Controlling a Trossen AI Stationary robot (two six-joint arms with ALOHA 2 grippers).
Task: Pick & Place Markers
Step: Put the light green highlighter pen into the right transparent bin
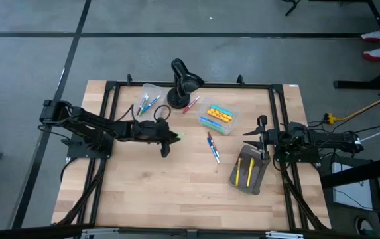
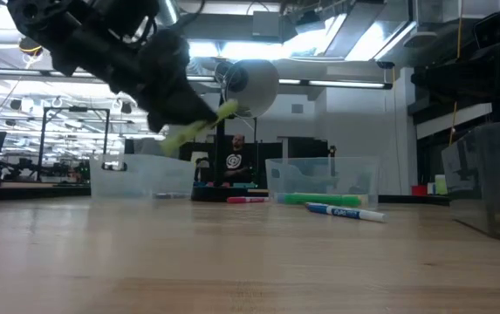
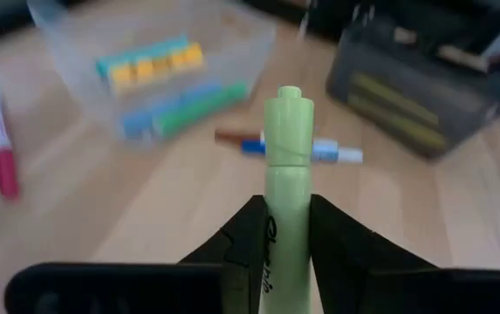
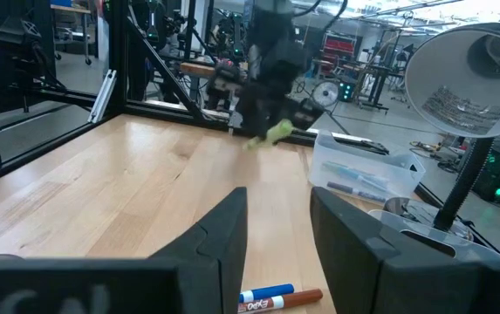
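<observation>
Left wrist view: two dark fingers [image 3: 232, 253] are being seen at bottom centre, closed on a light green marker [image 3: 286, 174], which is being held with its long axis running straight out along the fingers, cap end forward. Beyond the cap, at upper left of frame, a clear bin [image 3: 154, 61] holding yellow, blue and green markers is being shown; a dark tray [image 3: 424, 96] is sitting upper right, and a blue marker and an orange one are lying on the wood between them.

High view: the left gripper [image 1: 170, 136] is being held left of centre, over bare table, with the green marker tip poking toward the right. The clear bin [image 1: 233, 119] is lying up and to the right of it, so it is being judged the nearer drop point, and the left arm the nearer arm. The right gripper [image 1: 261, 133] is being parked at the right, just above the dark tray [image 1: 256, 182]. A loose marker is also lying by the black lamp [image 1: 184, 83].

Low view: the left gripper [image 2: 180, 118] is being carried well above the table, with the marker tilted, tip up-right.

Right wrist view: the right gripper's fingers [image 4: 223, 235] are being held partly apart with nothing between them.
</observation>
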